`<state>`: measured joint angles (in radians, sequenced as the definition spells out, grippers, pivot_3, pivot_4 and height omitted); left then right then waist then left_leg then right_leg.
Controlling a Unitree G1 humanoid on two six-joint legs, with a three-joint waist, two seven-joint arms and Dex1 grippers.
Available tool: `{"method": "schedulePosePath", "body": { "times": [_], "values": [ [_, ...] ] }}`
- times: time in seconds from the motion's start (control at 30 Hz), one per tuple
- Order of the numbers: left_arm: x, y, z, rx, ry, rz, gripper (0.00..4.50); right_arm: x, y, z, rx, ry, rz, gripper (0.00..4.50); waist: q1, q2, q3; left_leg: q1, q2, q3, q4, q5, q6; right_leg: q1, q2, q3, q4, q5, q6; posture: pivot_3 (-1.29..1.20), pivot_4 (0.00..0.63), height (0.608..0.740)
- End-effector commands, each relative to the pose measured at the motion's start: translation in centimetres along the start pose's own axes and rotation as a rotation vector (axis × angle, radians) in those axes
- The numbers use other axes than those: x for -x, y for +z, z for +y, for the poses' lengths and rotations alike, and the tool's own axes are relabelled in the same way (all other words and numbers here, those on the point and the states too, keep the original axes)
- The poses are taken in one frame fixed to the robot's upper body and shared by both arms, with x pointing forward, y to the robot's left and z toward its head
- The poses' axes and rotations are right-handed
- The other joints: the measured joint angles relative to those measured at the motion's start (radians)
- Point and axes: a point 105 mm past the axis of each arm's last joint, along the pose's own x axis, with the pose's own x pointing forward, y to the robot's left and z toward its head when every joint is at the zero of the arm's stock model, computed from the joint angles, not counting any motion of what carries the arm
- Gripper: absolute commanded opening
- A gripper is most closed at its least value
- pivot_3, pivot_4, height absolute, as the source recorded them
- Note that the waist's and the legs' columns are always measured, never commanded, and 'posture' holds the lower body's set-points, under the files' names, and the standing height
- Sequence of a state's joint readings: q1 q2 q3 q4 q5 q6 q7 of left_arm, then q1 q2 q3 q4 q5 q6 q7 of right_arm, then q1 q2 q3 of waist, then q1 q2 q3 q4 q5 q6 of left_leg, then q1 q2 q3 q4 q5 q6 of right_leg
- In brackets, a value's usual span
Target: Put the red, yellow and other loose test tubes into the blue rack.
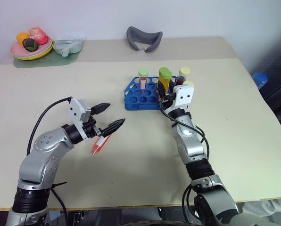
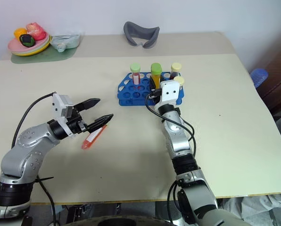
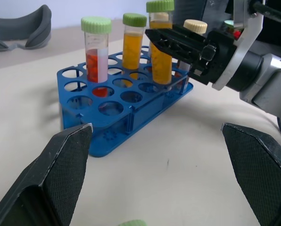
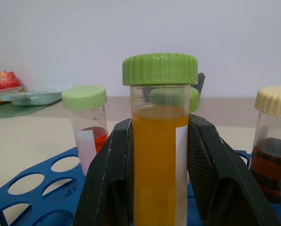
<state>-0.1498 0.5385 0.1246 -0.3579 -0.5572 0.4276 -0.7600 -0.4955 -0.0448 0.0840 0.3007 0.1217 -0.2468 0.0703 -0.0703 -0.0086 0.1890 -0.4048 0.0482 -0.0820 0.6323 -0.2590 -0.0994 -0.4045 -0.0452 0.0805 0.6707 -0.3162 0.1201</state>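
Right gripper clamped on a clear plastic yellow tube with ribbed green cap, matte black fingers pressed flat against both sides, tube upright over the bright blue rack. Rack moulded of glossy plastic, two-tiered, rows of round holes, standing mid-table. Already seated in it: a red tube with white label and green cap, another yellow-orange tube, and a dark maroon tube under a cream ribbed cap. Left gripper spread wide and empty, tapered textured fingertips apart, hovering well short of the rack. Just beneath them, flat on the smooth beige table, a loose red-orange tube. At the far edge, a grey curved holder and a plate of toy fruit.
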Motion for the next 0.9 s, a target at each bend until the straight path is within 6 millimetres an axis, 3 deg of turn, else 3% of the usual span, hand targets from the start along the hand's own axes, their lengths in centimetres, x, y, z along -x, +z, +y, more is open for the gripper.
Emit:
{"method": "schedulePosePath", "body": {
  "times": [0.03, 0.07, 0.23, 0.5, 0.67, 0.77, 0.87, 0.9],
  "values": [
    [0.0, 1.0, -0.5, -0.029, -0.012, -0.023, 4.50, -0.2, 1.5, 0.5, -0.015, 0.037, -0.065, 1.96, 0.000, 0.000, 0.000, 0.000, 0.000, 0.000, 0.000, 0.000, 0.000, 0.000, 0.000, 0.000, 0.000, 0.000, 0.000, 0.00, 0.150, 0.740],
    [0.0, 1.0, -0.5, -0.031, -0.009, -0.020, 4.50, -0.2, 1.8, 0.6, -0.016, 0.045, -0.076, 2.25, 0.000, 0.000, 0.000, 0.000, 0.000, 0.000, 0.000, 0.000, 0.000, 0.000, 0.000, 0.000, 0.000, 0.000, 0.000, 0.00, 0.150, 0.740],
    [0.3, 0.9, -0.2, -0.036, 0.005, 0.014, 4.50, -0.3, 5.0, 1.2, 0.022, 0.079, -0.176, 4.47, 0.000, 0.000, 0.000, 0.000, 0.000, 0.000, 0.000, 0.000, 0.000, 0.000, 0.000, 0.000, 0.001, 0.000, 0.000, 0.00, 0.150, 0.740],
    [0.5, 0.8, 2.5, -0.075, 0.134, 0.262, 4.50, 0.7, 11.7, 2.3, 0.099, 0.315, -0.285, 4.47, 0.002, 0.000, 0.000, 0.000, 0.000, 0.000, 0.000, 0.000, 0.000, 0.000, 0.000, 0.000, 0.001, 0.000, 0.000, 0.00, 0.150, 0.740],
    [0.6, 0.8, 2.1, -0.100, 0.115, 0.552, 4.50, 2.3, 12.2, 1.7, 0.093, 0.495, -0.170, 4.47, 0.002, 0.000, 0.000, -0.001, -0.001, -0.002, 0.000, 0.000, 0.000, 0.001, 0.000, -0.001, 0.000, 0.000, 0.000, 0.00, 0.150, 0.740],
    [1.0, 0.1, 1.9, -0.024, 0.130, 0.751, 4.50, 3.1, 12.0, 1.3, 0.100, 0.553, -0.114, 4.47, 0.000, 0.000, 0.000, 0.000, 0.000, -0.002, 0.000, 0.000, 0.000, 0.001, 0.001, -0.001, 0.000, 0.000, 0.000, 0.00, 0.150, 0.740],
    [1.1, 0.0, 1.3, 0.008, 0.103, 0.926, 4.50, 4.4, 11.4, 1.8, 0.090, 0.643, -0.050, 4.47, 0.000, -0.001, 0.001, 0.000, 0.000, -0.002, 0.000, 0.000, 0.000, 0.001, 0.001, 0.000, 0.001, 0.000, 0.000, 0.00, 0.150, 0.740],
    [0.8, -0.2, 1.1, -0.025, 0.095, 0.983, 4.50, 5.8, 10.7, 2.8, 0.082, 0.742, 0.008, 4.47, 0.001, -0.001, 0.001, 0.000, 0.000, -0.002, 0.000, 0.000, 0.000, 0.001, 0.001, -0.001, 0.001, 0.000, 0.000, 0.00, 0.150, 0.740]
  ]
}}
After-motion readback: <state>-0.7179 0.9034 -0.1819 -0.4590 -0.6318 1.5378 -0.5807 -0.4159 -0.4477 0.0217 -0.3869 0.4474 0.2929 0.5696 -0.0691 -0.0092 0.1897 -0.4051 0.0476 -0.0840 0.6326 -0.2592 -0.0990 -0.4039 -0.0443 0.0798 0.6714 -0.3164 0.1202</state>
